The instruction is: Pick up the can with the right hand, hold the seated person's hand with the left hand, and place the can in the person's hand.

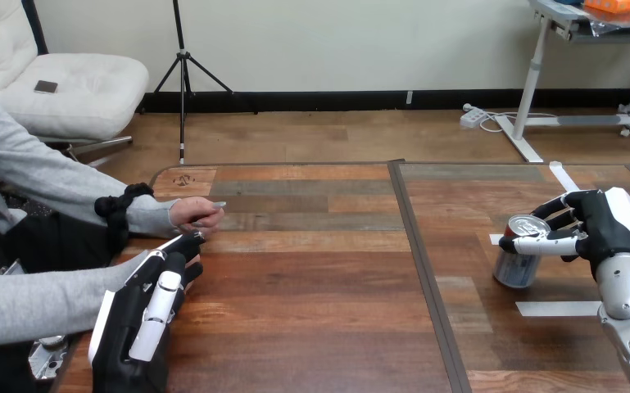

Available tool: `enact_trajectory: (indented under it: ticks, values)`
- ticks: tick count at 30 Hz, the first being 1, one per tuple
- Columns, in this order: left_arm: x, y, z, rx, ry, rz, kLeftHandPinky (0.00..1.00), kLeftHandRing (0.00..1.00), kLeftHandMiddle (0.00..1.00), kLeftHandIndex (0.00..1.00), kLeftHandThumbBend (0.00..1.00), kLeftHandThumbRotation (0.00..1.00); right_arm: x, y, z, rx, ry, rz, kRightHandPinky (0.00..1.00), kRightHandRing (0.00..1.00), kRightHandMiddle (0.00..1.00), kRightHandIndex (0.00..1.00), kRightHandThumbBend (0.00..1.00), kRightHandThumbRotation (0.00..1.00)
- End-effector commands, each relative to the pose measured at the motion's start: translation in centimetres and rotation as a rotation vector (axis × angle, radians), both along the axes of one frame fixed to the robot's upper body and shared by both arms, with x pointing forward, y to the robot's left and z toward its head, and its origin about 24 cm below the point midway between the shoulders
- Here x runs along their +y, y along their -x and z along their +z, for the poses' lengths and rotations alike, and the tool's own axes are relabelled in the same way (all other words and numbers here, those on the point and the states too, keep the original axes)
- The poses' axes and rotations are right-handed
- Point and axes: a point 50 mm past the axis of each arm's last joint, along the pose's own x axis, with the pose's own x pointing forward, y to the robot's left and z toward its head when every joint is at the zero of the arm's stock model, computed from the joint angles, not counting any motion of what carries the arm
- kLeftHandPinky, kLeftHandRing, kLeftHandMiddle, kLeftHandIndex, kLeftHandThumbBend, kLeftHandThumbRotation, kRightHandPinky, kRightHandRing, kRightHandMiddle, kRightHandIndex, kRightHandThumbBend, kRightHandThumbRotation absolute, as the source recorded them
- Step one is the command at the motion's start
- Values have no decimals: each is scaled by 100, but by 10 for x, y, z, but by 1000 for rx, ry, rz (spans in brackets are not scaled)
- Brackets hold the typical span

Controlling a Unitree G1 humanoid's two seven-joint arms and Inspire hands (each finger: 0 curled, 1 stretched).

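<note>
Your robot's left hand (143, 315) lies nearest the lens at the lower left of the wooden table (311, 278), its white-shelled back turned up and its tip pointing away from you. A person's grey-sleeved forearm (33, 307) runs in from the left edge and passes behind that hand. What it ends in is hidden there, so you cannot tell whether the left hand is closed on anything or merely lies over it. Just beyond its tip, the person's hand (195, 214) rests on the table edge, loosely closed and apart from the robot.

Across the table's dark centre seam (422, 262), well away at the right, your right hand (602, 225) wraps the can (518, 264). The thumb crosses the near side just under the rim, and the fingers curl round the far side. The silver can, its top facing up, leans slightly and sits low against the wood, and whether its base is touching the table cannot be made out. A white tape strip (557, 309) lies on the table just in front of it, beside the silver right forearm (623, 286).
</note>
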Motion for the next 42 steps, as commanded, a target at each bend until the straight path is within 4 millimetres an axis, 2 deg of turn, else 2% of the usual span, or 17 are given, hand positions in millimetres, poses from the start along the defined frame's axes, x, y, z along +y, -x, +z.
enact_trajectory:
  ticks: [1,28,42]
  values:
    - [0,-17,18,-90,-9,-13,87,90,86,72,49,71,2,-16,28,-107,37,34,38,44,47,47,72,0]
    - [0,-17,17,-73,-23,-15,88,90,86,71,51,72,3,-18,32,-101,55,74,38,44,47,46,76,0]
    - [1,-16,17,-80,-95,-15,83,88,85,72,55,74,7,-21,37,-109,66,131,39,43,47,47,73,0]
